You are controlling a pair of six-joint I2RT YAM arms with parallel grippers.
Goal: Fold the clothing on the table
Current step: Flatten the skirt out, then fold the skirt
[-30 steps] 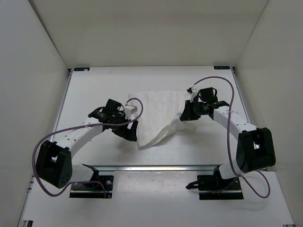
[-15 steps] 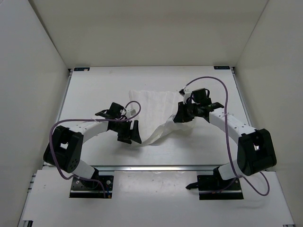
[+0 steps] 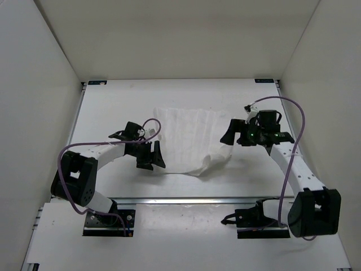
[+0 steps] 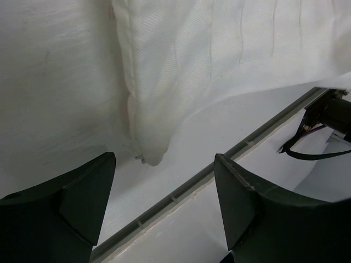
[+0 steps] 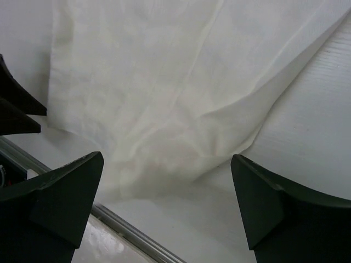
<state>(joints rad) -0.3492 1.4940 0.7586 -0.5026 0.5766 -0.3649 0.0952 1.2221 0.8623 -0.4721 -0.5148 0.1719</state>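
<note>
**A:** Where is the clothing?

**B:** The clothing [image 3: 189, 135] lies on the white table [image 3: 113, 101]. It is a wrinkled white cloth spread mostly flat, and its near right part is bunched into a raised fold.

**A:** And the two arms?

**B:** The left gripper [image 3: 153, 160] sits at the clothing's near left edge. Its jaws are wide apart and hold nothing. Its wrist view shows a rounded corner of cloth lying on the table just past the gap. From above I cannot tell whether a finger brushes the hem. The right gripper [image 3: 228, 134] is just beside the clothing's right edge, with its jaws spread wide and empty. In its wrist view the cloth lies beyond the fingers.

**A:** What else is around it?

**B:** An aluminium rail [image 3: 186, 199] runs along the table on the near side of the clothing. Purple cables [image 3: 293, 164] loop over both arms, on either side of the clothing. Plain white walls [image 3: 45, 56] stand to the left, right and far side of it.
</note>
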